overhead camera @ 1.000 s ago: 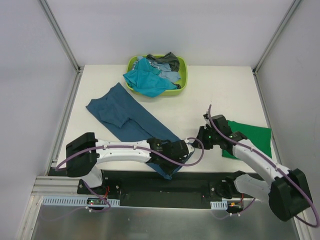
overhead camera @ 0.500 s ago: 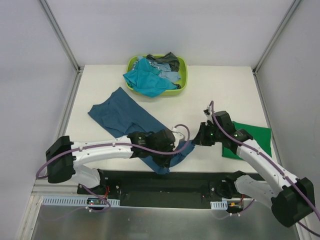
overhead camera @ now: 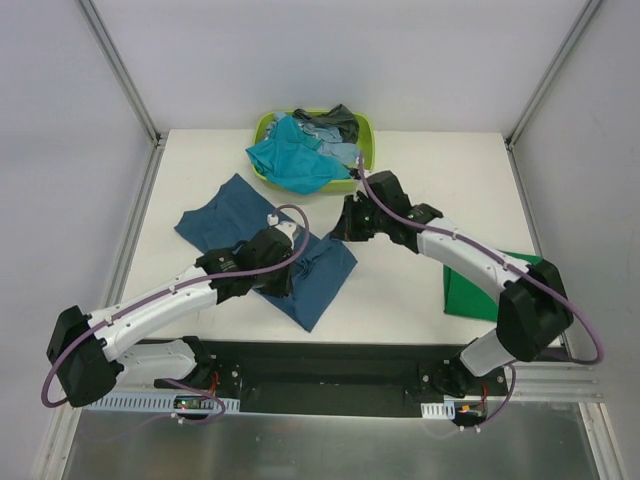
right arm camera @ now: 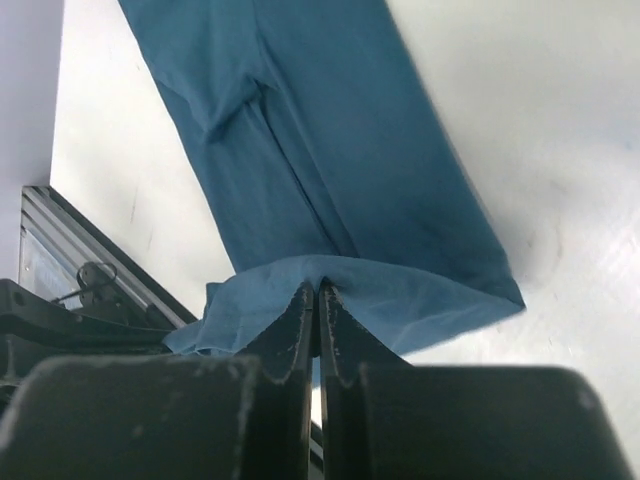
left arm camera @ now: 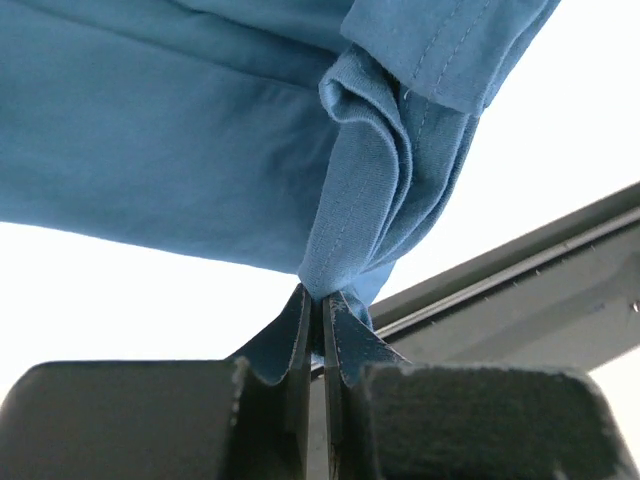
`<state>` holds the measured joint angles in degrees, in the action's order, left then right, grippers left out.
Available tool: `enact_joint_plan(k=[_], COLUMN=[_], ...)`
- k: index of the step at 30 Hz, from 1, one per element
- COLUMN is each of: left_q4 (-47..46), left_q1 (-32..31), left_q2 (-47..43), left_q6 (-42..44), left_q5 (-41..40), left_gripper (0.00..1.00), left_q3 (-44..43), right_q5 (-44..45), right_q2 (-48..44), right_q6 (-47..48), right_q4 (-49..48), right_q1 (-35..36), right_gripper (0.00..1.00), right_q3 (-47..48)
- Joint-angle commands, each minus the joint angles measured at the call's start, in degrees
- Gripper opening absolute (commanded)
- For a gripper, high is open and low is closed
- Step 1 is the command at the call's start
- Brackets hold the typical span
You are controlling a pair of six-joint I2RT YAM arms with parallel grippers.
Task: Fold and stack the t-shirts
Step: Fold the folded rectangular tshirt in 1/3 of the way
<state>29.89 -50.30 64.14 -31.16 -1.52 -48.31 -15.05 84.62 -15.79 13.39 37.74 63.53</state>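
The dark blue t-shirt (overhead camera: 225,215) lies slantwise at the table's left middle, its near end lifted and doubled back. My left gripper (overhead camera: 282,272) is shut on a bunched hem of it (left arm camera: 365,180). My right gripper (overhead camera: 341,231) is shut on the shirt's edge (right arm camera: 400,290), with the rest of the shirt spread below. A bright green t-shirt (overhead camera: 465,298) lies folded at the right, partly under my right arm. Teal (overhead camera: 290,160), light blue (overhead camera: 342,152) and dark grey (overhead camera: 340,122) shirts are heaped in the basket.
The lime-green plastic basket (overhead camera: 366,160) stands at the table's far middle. A black rail (overhead camera: 330,365) runs along the near edge and also shows in the left wrist view (left arm camera: 520,290). Metal frame posts stand at the far corners.
Both grippers have carried the near end of the dark blue shirt away from the table's front edge toward the far side, folding it over itself. The right arm has swung left.
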Motion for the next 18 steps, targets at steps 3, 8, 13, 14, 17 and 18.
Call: enact_joint_plan(k=[3, 8, 13, 14, 17, 18], left_q4=[6.76, 6.59, 6.59, 6.59, 6.59, 6.50], left_q1=[6.08, 10.04, 12.94, 13.47, 14.44, 14.79], left_q2=[0.63, 2.83, 5.82, 6.43, 8.10, 8.72], left_q6=[-3.65, -3.91, -3.56, -3.30, -3.12, -3.12], left_q5=[-9.55, -12.19, -13.16, -13.07, -13.42, -13.42], left_gripper=[0.00, 0.00, 0.00, 0.00, 0.00, 0.00], left_q3=[-1.43, -2.40, -3.19, -3.28, -3.63, -3.89], right_q5=[2.12, 4.94, 5.56, 5.38, 5.90, 6.26], right_q2=[8.71, 14.33, 20.40, 21.63, 24.18, 24.71], right_q6=[0.94, 1.99, 2.78, 2.87, 2.87, 2.87], right_q4=[-5.03, -13.11, -14.88, -14.88, -15.49, -15.67], right_q1=[1.37, 1.90, 2.08, 2.17, 2.17, 2.17], right_gripper=[0.01, 0.01, 0.01, 0.01, 0.01, 0.02], right_q3=[9.77, 11.53, 15.83, 16.71, 18.30, 18.39])
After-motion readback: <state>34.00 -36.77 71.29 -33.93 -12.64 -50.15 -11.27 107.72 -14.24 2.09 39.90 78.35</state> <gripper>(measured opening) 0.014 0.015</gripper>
